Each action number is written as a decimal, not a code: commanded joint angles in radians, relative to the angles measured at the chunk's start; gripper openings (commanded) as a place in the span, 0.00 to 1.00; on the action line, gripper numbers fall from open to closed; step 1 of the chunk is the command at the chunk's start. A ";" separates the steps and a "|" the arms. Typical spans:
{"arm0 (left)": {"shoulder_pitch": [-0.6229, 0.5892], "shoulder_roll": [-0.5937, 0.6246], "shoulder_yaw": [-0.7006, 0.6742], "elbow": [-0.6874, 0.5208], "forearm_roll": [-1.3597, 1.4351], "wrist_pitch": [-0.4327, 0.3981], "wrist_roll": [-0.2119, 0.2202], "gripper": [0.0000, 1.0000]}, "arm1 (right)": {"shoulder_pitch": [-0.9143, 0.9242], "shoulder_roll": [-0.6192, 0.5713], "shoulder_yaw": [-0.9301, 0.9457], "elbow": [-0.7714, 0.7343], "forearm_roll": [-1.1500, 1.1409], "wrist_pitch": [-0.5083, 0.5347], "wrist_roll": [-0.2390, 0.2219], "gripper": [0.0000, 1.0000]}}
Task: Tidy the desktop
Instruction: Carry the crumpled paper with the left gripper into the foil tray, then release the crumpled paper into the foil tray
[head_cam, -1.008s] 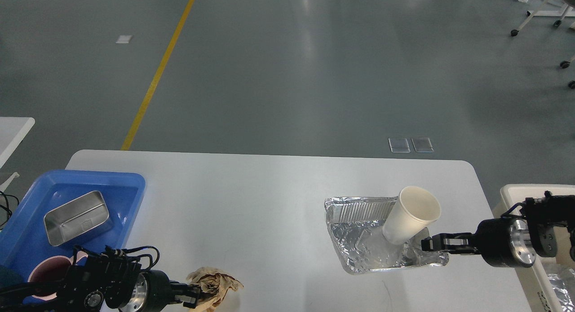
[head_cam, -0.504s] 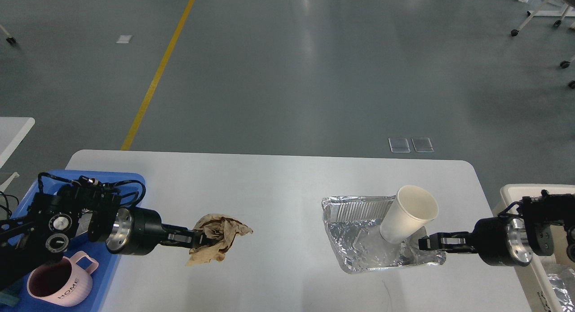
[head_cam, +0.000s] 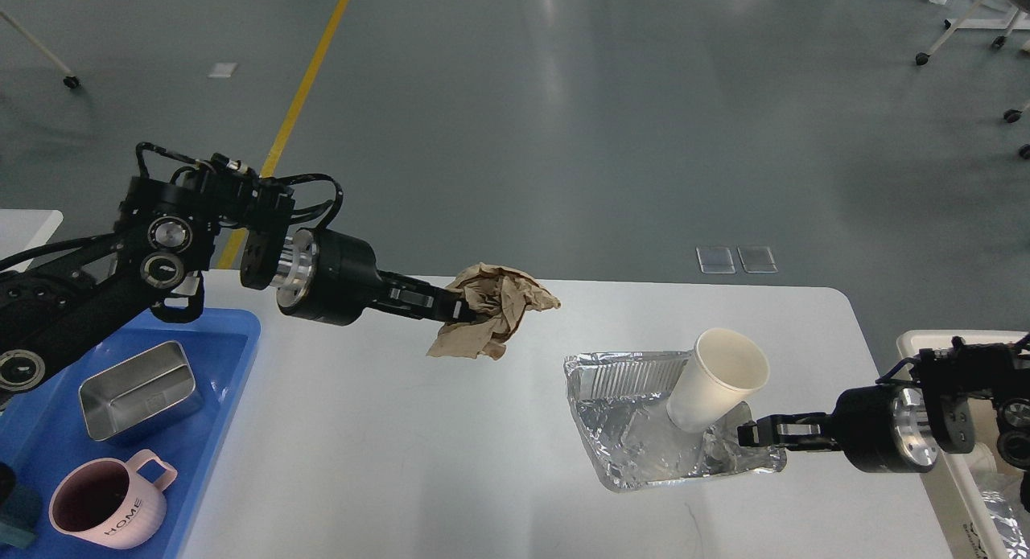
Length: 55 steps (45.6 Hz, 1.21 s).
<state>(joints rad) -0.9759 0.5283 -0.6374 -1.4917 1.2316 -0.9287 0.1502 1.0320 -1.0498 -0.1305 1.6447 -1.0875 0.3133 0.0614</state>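
At lower left of the frame I see the blue tray (head_cam: 233, 342) holding a steel tin (head_cam: 138, 390) and a pink mug (head_cam: 109, 503) marked HOME; at centre right a crumpled foil tray (head_cam: 628, 438) carries a white paper cup (head_cam: 716, 380), tilted with its mouth toward me; at the far right edge a white bin (head_cam: 949, 495) has some foil in it; my left gripper (head_cam: 452, 308), upper centre-left, is clamped on a wad of brown paper (head_cam: 495, 310) held above the desktop (head_cam: 402, 446); my right gripper (head_cam: 744, 434) is pinched closed on the foil tray's near right rim; the desktop fills the lower frame, white with rounded corners; beyond it lies grey floor with a yellow line (head_cam: 298, 108) at upper left.
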 commanded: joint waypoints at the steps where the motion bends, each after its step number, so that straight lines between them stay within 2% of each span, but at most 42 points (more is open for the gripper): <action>1: -0.116 -0.103 0.087 0.053 -0.023 -0.006 0.003 0.01 | 0.008 0.013 0.000 -0.028 0.003 0.001 0.000 0.00; 14: -0.217 -0.272 0.153 0.139 -0.024 -0.018 0.005 0.01 | 0.016 0.013 0.002 -0.040 0.008 0.001 0.000 0.00; 39: -0.205 -0.406 0.214 0.243 -0.004 -0.012 0.020 0.01 | 0.049 0.011 0.015 -0.042 0.031 0.004 0.000 0.00; 48: -0.188 -0.439 0.232 0.284 -0.001 -0.004 0.025 0.06 | 0.051 0.004 0.015 -0.034 0.032 0.006 0.002 0.00; 55: -0.175 -0.455 0.232 0.304 -0.003 0.007 0.043 0.14 | 0.049 -0.001 0.015 -0.026 0.032 0.006 0.008 0.00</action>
<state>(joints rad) -1.1589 0.0869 -0.4054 -1.1992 1.2302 -0.9309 0.1793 1.0829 -1.0491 -0.1150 1.6131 -1.0558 0.3190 0.0649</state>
